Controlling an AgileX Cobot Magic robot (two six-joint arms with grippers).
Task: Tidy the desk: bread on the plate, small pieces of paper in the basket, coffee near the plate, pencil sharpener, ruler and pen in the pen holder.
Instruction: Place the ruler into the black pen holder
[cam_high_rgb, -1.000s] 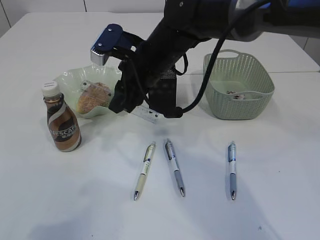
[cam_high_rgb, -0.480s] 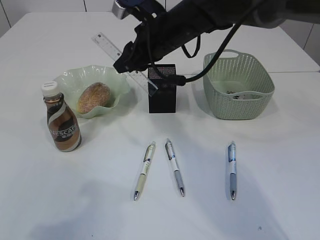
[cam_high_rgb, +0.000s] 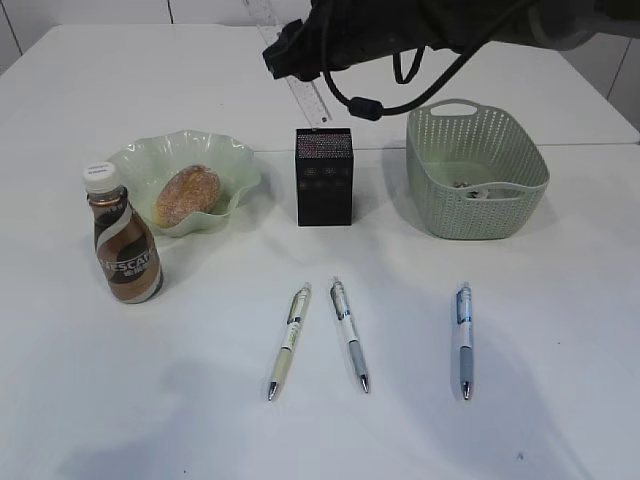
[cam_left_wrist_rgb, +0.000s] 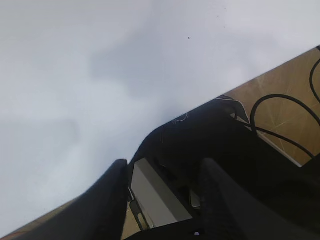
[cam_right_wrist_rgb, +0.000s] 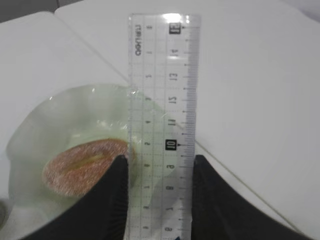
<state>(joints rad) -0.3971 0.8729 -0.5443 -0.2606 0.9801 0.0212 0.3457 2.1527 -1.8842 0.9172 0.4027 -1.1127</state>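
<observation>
Right wrist view shows the right gripper (cam_right_wrist_rgb: 160, 200) with its jaws pinching the clear ruler (cam_right_wrist_rgb: 162, 115) by its long edges, one dark finger (cam_right_wrist_rgb: 107, 200) on each side at the bottom of the frame. The ruler stands up the middle of the frame. Behind it, at lower left, the bread (cam_right_wrist_rgb: 85, 165) lies in the plate (cam_right_wrist_rgb: 45, 120).

Exterior view has the right arm reaching in from the upper right, and the ruler (cam_high_rgb: 305, 90) slants out of its gripper (cam_high_rgb: 300, 50) at the top centre of the frame, raised above and behind the pen holder (cam_high_rgb: 324, 176), which stands at the middle of the white surface (cam_high_rgb: 150, 420). Left of it sit the plate (cam_high_rgb: 150, 160) with the bread (cam_high_rgb: 187, 194), and the coffee (cam_high_rgb: 123, 238) stands just beside the plate at the left. The basket (cam_high_rgb: 476, 170) is at the right, with small bits inside. Three pens lie in the lower half: a cream one (cam_high_rgb: 288, 340), a grey one (cam_high_rgb: 349, 346) and a blue one (cam_high_rgb: 463, 338).

Left wrist view shows the left gripper (cam_left_wrist_rgb: 160, 200) at the bottom of the frame, its jaws spread with nothing between them.
</observation>
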